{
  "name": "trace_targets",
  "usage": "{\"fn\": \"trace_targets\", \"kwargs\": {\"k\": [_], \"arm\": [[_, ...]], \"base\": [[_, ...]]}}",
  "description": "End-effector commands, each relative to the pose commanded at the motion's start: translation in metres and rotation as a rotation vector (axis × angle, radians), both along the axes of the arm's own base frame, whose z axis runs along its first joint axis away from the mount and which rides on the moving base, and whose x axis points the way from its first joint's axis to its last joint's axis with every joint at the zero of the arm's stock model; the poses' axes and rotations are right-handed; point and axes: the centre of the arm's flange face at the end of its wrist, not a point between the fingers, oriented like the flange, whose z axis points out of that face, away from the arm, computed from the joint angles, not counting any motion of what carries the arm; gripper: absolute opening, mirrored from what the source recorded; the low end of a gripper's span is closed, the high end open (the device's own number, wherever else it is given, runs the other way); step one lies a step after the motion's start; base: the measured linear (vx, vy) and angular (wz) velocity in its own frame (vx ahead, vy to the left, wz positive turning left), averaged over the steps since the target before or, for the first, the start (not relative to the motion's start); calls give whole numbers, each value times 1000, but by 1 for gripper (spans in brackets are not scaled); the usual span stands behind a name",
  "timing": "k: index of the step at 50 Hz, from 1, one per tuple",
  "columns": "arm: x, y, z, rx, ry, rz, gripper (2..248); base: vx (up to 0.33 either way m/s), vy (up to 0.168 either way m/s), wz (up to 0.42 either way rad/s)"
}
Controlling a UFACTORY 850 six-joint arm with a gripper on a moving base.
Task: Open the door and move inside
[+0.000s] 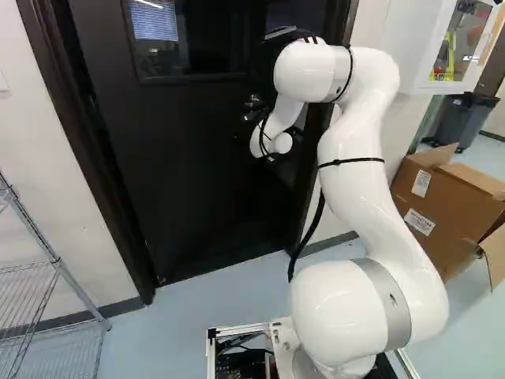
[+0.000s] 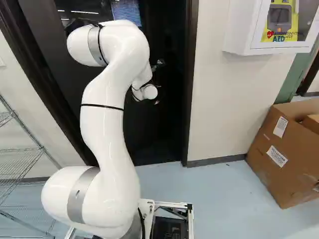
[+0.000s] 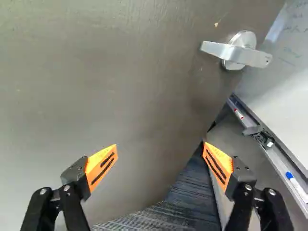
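The pale blue floor (image 2: 224,194) carries 1 open cardboard box (image 2: 291,179) bearing 2 white labels (image 2: 276,156), 1 wire shelving rack (image 1: 56,260) and, farther back, a dark trash bin (image 1: 473,118).

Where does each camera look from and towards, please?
Left base view: behind the white arm, leftward, facing ahead and down at the dark door; arm right of middle.
Right base view: behind, rightward, same direction; arm left of middle.
Wrist view: on the wrist, looking past the open black gripper to the silver lever handle.
Base views share door and brown cardboard box.
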Motion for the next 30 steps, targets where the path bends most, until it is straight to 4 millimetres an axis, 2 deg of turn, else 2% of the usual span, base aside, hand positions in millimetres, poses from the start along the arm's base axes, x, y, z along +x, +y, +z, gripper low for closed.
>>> {"fn": "trace_targets", "kwargs": {"k": [30], "arm": [[-59, -17, 4, 68, 134, -177, 247]], "base": [[0, 0, 0]]}}
